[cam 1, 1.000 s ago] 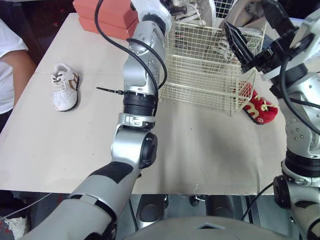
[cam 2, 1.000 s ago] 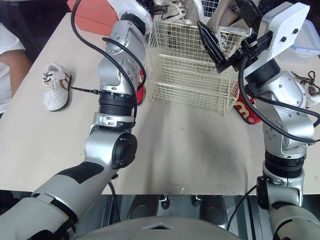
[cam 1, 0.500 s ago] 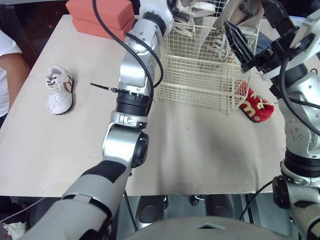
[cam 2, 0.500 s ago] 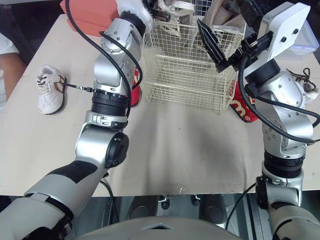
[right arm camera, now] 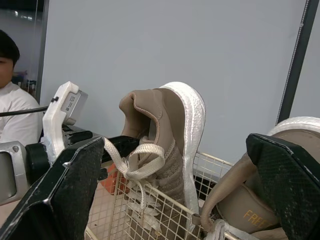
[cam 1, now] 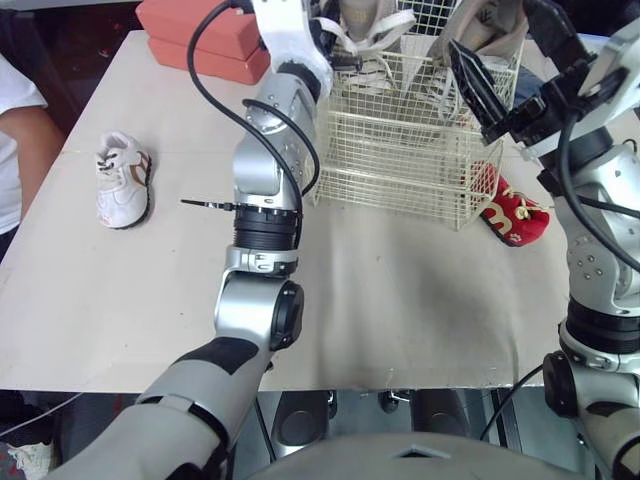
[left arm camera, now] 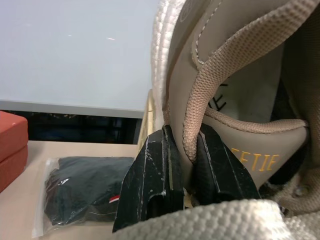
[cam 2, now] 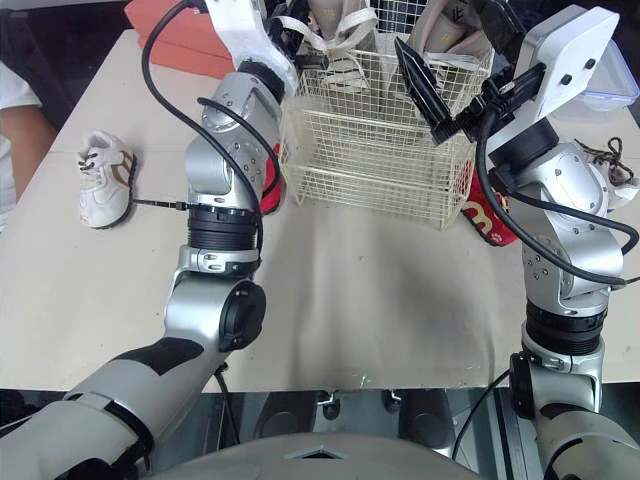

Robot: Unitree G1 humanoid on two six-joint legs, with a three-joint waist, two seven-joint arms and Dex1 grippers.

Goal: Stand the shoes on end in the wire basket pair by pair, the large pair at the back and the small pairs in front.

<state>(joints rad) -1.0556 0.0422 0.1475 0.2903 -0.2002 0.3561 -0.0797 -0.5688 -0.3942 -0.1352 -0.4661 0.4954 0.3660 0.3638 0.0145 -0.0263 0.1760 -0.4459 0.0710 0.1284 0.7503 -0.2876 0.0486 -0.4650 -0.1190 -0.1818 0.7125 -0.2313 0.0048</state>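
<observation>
The wire basket (cam 1: pixel 400 160) stands at the back middle of the table. My left gripper (cam 1: pixel 333 52) is shut on the side collar of a large beige shoe (cam 1: pixel 366 28), which stands upright over the basket's back left. In the left wrist view the fingers (left arm camera: pixel 150 185) pinch the padded collar (left arm camera: pixel 200 125). A second large beige shoe (cam 1: pixel 488 30) stands in the back right. My right gripper (cam 2: pixel 460 55) hangs open beside it, holding nothing. A small white shoe (cam 1: pixel 123 180) lies on the table at the left. A red shoe (cam 1: pixel 513 213) lies right of the basket.
Another red shoe (cam 2: pixel 270 175) lies against the basket's left side, behind my left arm. Red boxes (cam 1: pixel 205 35) sit at the back left. A person (cam 1: pixel 20 130) is at the table's left edge. A clear container (cam 2: pixel 612 85) and a laced shoe (cam 2: pixel 615 170) are at the far right.
My left wrist has come down and turned, and the large beige shoe it holds stands lower over the basket's back left. The right arm has stayed still. The camera shifted slightly.
</observation>
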